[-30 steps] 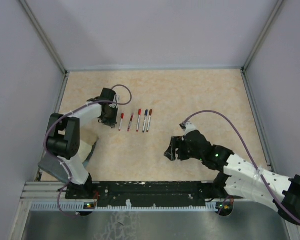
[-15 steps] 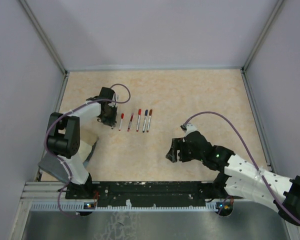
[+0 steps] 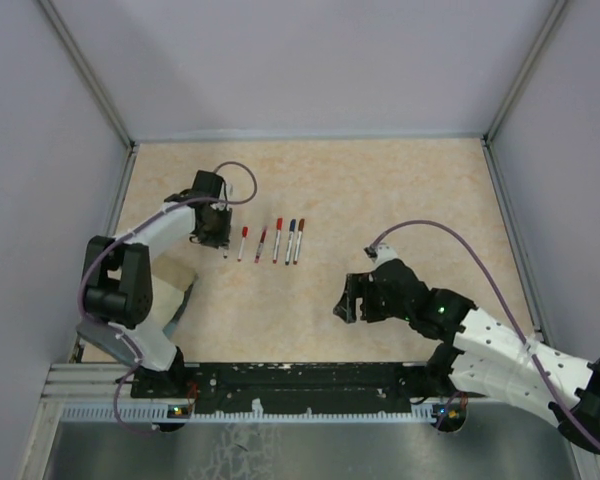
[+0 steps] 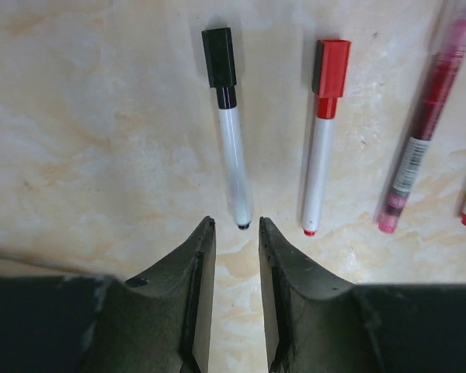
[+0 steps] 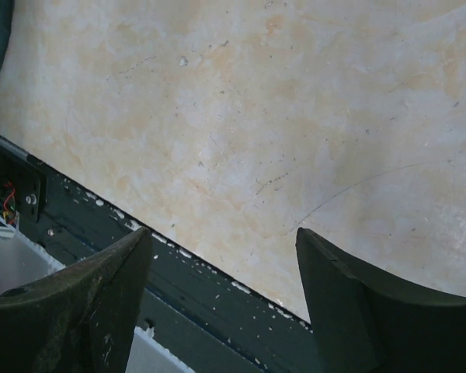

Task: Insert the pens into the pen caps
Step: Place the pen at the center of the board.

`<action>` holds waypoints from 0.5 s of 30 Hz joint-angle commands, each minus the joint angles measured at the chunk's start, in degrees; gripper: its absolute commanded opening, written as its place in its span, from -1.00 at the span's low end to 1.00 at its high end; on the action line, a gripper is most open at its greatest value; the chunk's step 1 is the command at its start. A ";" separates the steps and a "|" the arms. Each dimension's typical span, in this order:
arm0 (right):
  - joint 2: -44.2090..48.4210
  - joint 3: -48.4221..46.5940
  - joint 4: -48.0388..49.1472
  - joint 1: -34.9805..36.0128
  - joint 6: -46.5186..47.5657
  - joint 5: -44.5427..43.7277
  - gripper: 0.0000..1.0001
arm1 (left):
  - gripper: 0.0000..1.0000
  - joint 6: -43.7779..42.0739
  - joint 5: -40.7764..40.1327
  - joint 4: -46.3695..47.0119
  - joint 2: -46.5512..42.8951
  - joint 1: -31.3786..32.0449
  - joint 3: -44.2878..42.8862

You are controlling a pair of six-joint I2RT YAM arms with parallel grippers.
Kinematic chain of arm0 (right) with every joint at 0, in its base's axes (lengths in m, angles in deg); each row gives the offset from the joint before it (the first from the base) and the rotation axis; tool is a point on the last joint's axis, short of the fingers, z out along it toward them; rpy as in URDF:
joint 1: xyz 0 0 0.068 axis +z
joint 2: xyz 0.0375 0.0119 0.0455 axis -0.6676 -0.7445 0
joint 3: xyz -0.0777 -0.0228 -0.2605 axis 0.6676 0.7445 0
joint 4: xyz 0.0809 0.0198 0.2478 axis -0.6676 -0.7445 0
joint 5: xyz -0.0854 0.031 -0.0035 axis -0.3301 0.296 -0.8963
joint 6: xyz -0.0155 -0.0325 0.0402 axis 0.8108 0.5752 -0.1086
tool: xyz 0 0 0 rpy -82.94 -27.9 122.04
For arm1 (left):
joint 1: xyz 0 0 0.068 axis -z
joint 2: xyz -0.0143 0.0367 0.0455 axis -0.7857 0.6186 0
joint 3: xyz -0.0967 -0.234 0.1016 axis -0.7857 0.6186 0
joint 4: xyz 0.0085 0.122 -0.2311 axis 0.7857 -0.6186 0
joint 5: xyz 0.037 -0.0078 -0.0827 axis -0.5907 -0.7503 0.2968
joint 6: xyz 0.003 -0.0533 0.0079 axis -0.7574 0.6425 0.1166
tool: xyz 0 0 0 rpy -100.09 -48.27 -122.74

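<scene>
Pens [image 3: 277, 241]: six in a row, side by side, on the left half of the bench [image 3: 400, 190], towards its far edge.
Black pen [image 4: 231, 148]: leftmost; black pen cap [image 4: 219, 57] fitted.
Red pen [image 4: 321, 155]: just beside it, capped.
Left gripper [image 4: 237, 241]: jaws narrowly parted, empty, the black pen's barrel end at their mouth.
Right gripper [image 5: 225, 241]: spread wide, empty, by the bench's near edge.

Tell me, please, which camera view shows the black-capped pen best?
The left wrist view: the black-capped pen lies there whole and sharp, cap on, just beyond the left gripper. The top external view gives only a tiny sliver beside that gripper. The right wrist view shows none of it.
</scene>
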 commanded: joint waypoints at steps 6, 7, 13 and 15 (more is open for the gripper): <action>-2.69 -10.08 -7.19 -0.05 1.03 -3.66 0.54 | -0.26 -1.41 3.68 1.94 -20.06 -0.39 5.14; -3.09 -10.80 -7.69 -0.02 1.45 -3.96 0.55 | -0.24 -1.78 5.59 3.21 -22.98 -0.41 6.49; -1.16 -13.44 -9.04 -0.03 3.86 -6.98 0.57 | -0.05 -1.86 15.34 9.73 -41.16 -0.24 14.16; 1.07 -13.75 -9.21 -0.05 4.37 -8.30 0.57 | -0.02 -0.89 17.51 11.66 -47.83 -0.24 16.37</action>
